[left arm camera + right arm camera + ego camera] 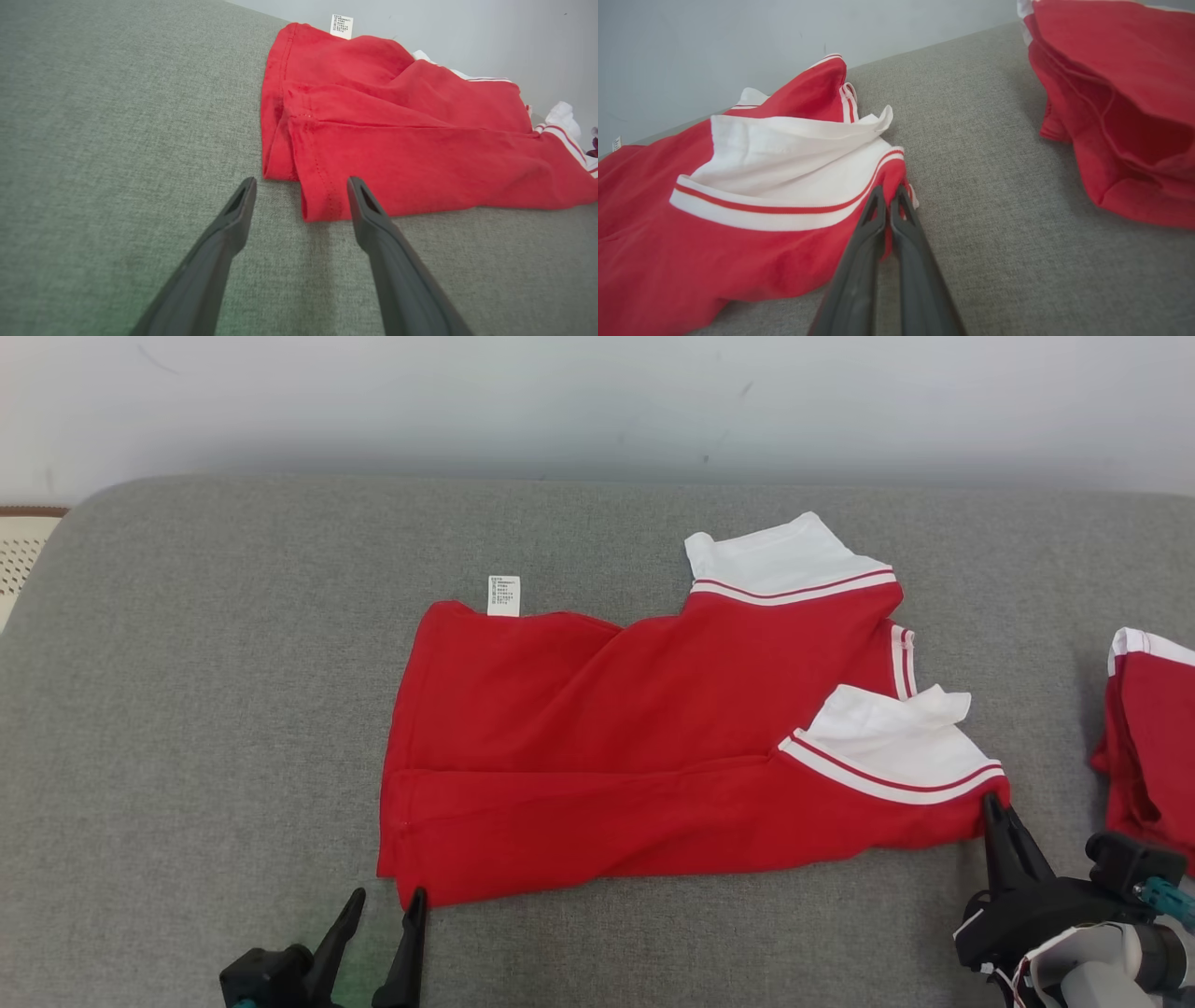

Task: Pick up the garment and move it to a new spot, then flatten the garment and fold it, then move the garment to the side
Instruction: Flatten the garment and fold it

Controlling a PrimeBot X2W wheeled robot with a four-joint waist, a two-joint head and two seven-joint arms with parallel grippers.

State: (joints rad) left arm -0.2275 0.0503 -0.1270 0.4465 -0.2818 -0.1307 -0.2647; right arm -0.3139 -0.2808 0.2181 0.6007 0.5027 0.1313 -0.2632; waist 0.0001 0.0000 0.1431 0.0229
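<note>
Garment [635,756], red with white striped cuffs: right claw [889,191] pinched shut on its near-right sleeve corner; left claw [389,894] spread wide, tips at the near-left hem corner, gripping nothing. Long axis runs left to right between the claws, near the front edge of the grey cushion [187,709]; body folded over and rumpled, care label [503,595] at the far hem. A second shirt [1153,728] lies at the right edge.

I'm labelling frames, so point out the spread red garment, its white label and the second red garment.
spread red garment [607,756]: head view, middle of red body.
white label [503,595]: head view, tag's centre.
second red garment [1153,737]: head view, red front.
</note>
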